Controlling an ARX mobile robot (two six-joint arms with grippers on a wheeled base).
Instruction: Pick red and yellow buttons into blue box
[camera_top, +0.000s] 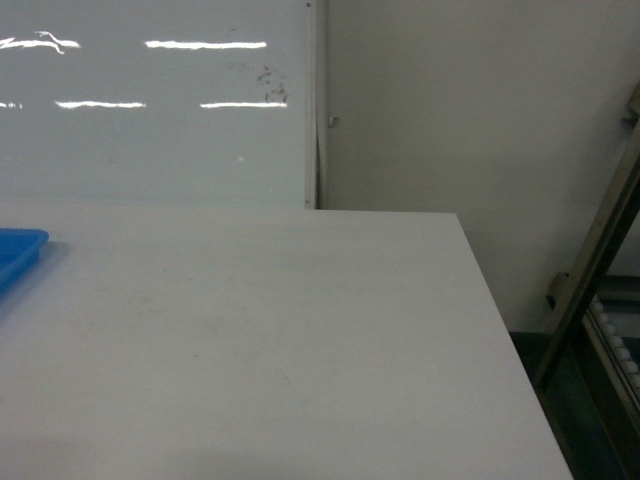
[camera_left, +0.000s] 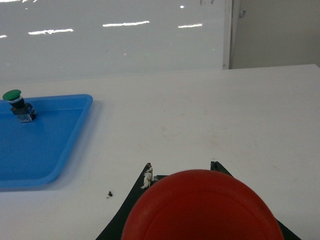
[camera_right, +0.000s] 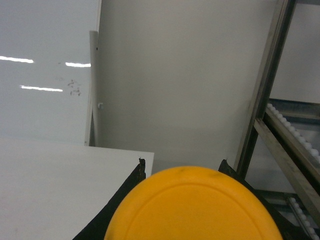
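Across most of the head frame a white table (camera_top: 300, 340) is seen. At left a shallow blue tray (camera_left: 45, 145) holds a green-capped switch (camera_left: 17, 105). Low in each wrist frame, the red button (camera_left: 202, 207) is clamped by the left gripper (camera_left: 182, 172), the yellow button (camera_right: 192, 205) by the right gripper (camera_right: 182, 170).

— What does the desk (camera_top: 300, 330) look like?
— Matt, pale, faintly scuffed. The whiteboard (camera_top: 150, 100) behind it is glossy and throws back the lamp strips.
— And the red button (camera_left: 202, 207)?
— Smooth cap with a soft sheen, plastic by its look. The yellow button (camera_right: 192, 207) is the same, slightly satin.
— The shallow tray (camera_left: 45, 140)?
— Smooth blue plastic. The rack frame (camera_right: 267, 90) looks like dull metal.
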